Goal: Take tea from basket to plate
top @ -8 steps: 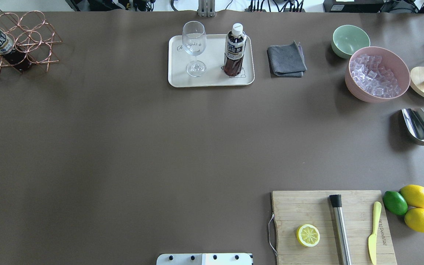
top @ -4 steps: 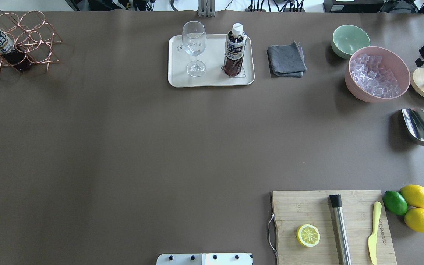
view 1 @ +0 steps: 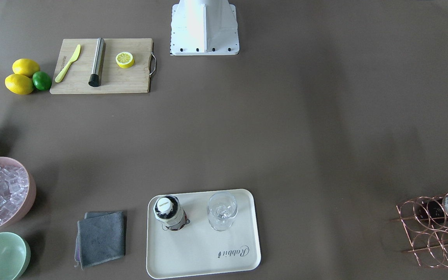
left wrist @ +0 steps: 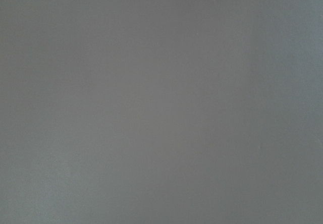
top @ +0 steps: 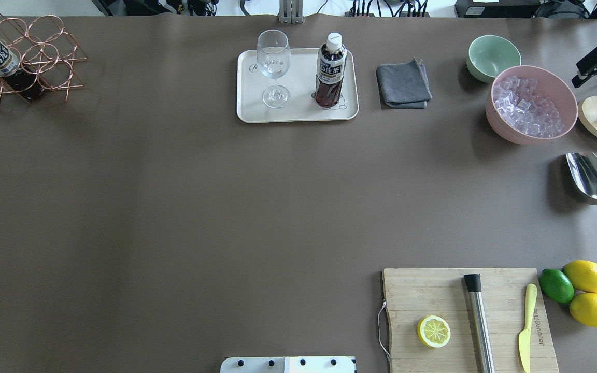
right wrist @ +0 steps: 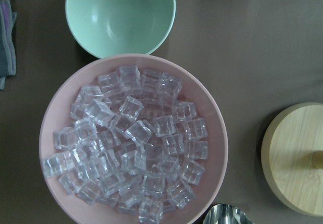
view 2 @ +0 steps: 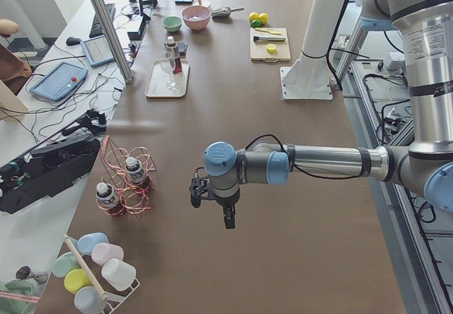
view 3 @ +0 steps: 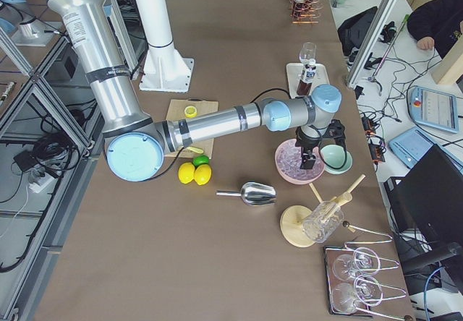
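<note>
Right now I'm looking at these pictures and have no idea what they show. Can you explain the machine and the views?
It is a robot with two arms at a brown table. Two pictures look down from above, two are taken from the table's ends, and two come from cameras on the wrists. The left gripper hangs over bare table. The right gripper hangs above the pink bowl of ice cubes. Neither seems to hold anything. One tea bottle stands beside a wine glass on the cream tray. Two more bottles sit in the copper wire basket.
</note>
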Motion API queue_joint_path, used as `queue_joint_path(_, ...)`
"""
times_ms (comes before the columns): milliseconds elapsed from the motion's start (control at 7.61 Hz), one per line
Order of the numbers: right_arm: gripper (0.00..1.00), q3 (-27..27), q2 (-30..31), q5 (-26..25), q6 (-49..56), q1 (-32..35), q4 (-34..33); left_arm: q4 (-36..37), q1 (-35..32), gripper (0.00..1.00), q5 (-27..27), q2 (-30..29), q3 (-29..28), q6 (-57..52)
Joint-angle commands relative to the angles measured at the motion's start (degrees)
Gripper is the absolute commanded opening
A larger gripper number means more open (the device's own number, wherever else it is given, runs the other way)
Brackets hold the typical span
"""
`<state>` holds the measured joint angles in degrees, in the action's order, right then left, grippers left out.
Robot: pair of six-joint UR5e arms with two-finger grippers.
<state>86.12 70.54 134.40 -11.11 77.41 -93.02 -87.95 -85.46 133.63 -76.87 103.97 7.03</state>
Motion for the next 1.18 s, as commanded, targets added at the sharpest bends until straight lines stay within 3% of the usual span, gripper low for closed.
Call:
queue_joint_path(0, 1.0, 6.58, -0.76, -1.24, -3.1, -1.91, -7.85, -0.03, -0.06, 0.99, -0.04, -0.12, -0.09, 0.0)
queue_joint_path(131, 1.0, 8.96, 0.63, -1.16, -3.39, -1.91, -10.93, -0.03, -0.06, 0.99, -0.04, -0.12, -0.09, 0.0)
queue_joint_path(525, 1.0, 15.74, 15.29, -1.08, -1.81, -0.26, -9.65, -0.03, -0.06, 0.99, -0.12, -1.35, -0.17, 0.0)
queue_joint_path(788, 1.0, 14.18, 21.28, -1.42, 4.85, 3.17, -3.69, -0.12, -0.06, 0.99, -0.04, -2.05, -0.09, 0.0)
queue_joint_path(1051, 1.0, 6.99, 20.52, -1.51, 14.85, 8.7, -0.59, -0.12, -0.06, 0.99, -0.12, -3.1, -0.44, -0.09)
